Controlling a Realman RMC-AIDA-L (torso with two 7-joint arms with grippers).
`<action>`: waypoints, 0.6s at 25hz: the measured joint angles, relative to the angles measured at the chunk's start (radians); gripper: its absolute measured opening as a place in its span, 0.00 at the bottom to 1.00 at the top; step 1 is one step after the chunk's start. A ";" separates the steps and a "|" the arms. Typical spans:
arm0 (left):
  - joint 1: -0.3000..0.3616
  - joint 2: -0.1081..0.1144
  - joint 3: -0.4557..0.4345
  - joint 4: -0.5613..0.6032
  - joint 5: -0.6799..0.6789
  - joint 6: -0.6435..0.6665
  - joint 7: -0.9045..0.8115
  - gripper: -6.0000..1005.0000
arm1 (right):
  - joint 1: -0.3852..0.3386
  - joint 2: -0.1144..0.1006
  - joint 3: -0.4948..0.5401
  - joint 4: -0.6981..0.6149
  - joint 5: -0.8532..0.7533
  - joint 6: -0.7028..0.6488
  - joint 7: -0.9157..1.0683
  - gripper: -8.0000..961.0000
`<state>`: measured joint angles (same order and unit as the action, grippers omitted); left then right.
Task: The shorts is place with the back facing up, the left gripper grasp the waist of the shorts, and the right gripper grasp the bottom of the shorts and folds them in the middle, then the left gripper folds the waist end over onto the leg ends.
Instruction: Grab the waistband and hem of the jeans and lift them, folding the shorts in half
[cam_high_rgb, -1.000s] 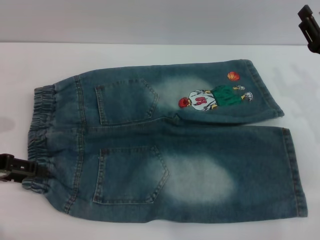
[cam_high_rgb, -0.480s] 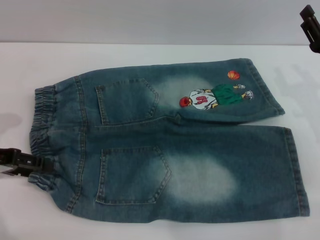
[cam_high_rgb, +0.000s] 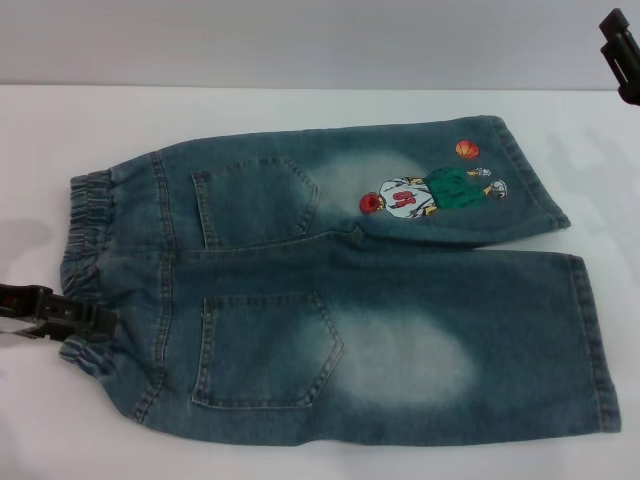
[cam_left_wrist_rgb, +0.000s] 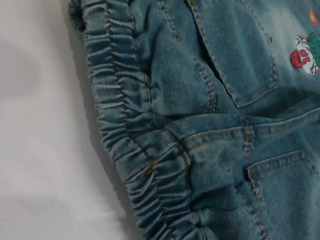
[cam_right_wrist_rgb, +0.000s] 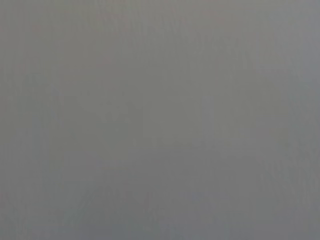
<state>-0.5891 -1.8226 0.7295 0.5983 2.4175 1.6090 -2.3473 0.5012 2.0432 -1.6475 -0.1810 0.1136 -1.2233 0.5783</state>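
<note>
The shorts (cam_high_rgb: 340, 290) lie flat on the white table (cam_high_rgb: 300, 115), back up, with two patch pockets showing. The ruffled waist of the shorts (cam_high_rgb: 85, 255) is at the left and the leg ends (cam_high_rgb: 592, 340) at the right. A cartoon basketball player (cam_high_rgb: 430, 192) sits on the far leg. My left gripper (cam_high_rgb: 95, 322) reaches in from the left edge and touches the near part of the waist, where the band bunches around its tip. The left wrist view shows the waist (cam_left_wrist_rgb: 125, 115) close up. My right gripper (cam_high_rgb: 622, 55) hangs at the far right, away from the shorts.
Bare white table lies around the shorts, with a narrow strip at the near edge. A grey wall (cam_high_rgb: 300, 40) stands behind the table. The right wrist view shows only plain grey.
My left gripper has moved farther from me and rightward onto the waist. The near waist end and the shorts shifted slightly right. The right gripper stayed still.
</note>
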 joint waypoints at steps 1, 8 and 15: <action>0.000 0.000 0.000 0.000 0.000 0.000 0.000 0.79 | 0.000 0.000 0.000 0.000 0.000 0.000 0.000 0.59; 0.004 0.001 0.001 0.000 0.001 0.005 -0.007 0.79 | 0.008 -0.002 0.000 0.000 0.000 0.012 0.000 0.59; 0.009 0.006 0.002 0.000 0.002 0.010 -0.008 0.79 | 0.016 -0.006 0.000 0.000 0.000 0.022 0.000 0.59</action>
<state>-0.5801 -1.8166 0.7316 0.5983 2.4191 1.6195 -2.3558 0.5174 2.0374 -1.6475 -0.1810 0.1134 -1.2013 0.5783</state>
